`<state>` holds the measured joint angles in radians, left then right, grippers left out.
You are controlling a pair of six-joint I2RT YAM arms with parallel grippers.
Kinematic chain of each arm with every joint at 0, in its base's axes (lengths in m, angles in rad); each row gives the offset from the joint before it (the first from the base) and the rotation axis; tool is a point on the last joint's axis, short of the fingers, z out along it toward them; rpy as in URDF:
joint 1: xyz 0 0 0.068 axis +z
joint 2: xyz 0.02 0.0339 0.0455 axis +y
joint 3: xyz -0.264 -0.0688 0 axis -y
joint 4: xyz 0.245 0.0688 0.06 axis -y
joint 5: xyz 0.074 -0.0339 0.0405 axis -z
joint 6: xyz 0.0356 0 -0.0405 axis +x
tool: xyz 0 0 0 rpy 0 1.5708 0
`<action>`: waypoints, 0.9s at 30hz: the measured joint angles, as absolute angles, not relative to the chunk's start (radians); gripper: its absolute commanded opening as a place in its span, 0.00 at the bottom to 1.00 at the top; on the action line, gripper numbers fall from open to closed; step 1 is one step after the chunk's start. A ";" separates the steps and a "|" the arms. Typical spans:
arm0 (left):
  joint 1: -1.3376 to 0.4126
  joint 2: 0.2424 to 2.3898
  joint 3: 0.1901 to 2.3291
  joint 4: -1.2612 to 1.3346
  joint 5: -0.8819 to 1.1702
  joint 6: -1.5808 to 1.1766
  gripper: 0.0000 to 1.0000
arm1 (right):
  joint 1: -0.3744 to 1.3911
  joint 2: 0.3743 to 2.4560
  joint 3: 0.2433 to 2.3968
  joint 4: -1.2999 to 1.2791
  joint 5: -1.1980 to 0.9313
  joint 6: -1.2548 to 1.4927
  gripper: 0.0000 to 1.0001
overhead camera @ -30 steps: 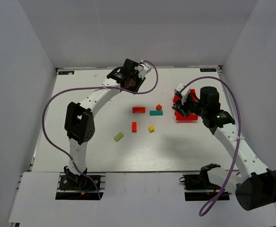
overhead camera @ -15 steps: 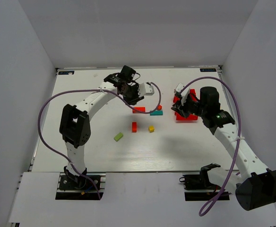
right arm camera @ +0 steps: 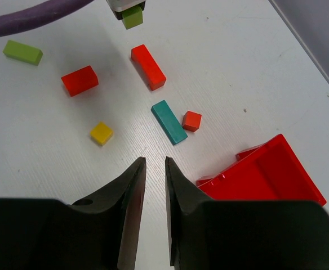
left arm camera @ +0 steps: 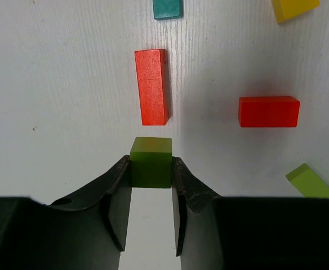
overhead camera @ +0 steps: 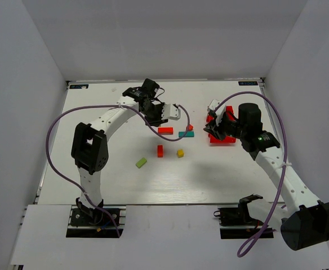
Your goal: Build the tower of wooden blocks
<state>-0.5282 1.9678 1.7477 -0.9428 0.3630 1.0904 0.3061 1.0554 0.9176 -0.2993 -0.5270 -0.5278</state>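
Setting the green cube (left arm camera: 151, 162) down well means, I judge, keeping its faces square to the long red bar (left arm camera: 152, 86) just ahead and lowering it flat before the left gripper (left arm camera: 151, 164), pinching two opposite sides, lets go. The cube has no long axis; the bar's runs straight away from that gripper, at mid-table. The right gripper (right arm camera: 152, 169) hangs empty, jaws slightly apart, beside the red bin (right arm camera: 266, 174).

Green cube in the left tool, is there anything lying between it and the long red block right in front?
Nothing visible does. The left tool grips the green cube, and only a strip of bare table separates it from the near end of the long red block. The short red block lies off to the side.
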 measured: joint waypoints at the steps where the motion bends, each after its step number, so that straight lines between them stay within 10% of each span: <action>1: -0.522 1.969 1.748 -0.944 0.373 1.102 0.00 | 0.306 1.055 0.918 -0.300 -0.527 -0.528 0.27; 27: -0.447 2.067 1.727 -0.927 0.435 1.163 0.03 | 0.306 1.056 0.918 -0.313 -0.527 -0.532 0.28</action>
<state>-0.4469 2.0674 1.7267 -0.9268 0.4351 1.1633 0.3061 1.0561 0.9176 -0.3126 -0.5266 -0.5316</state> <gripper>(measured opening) 0.406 0.278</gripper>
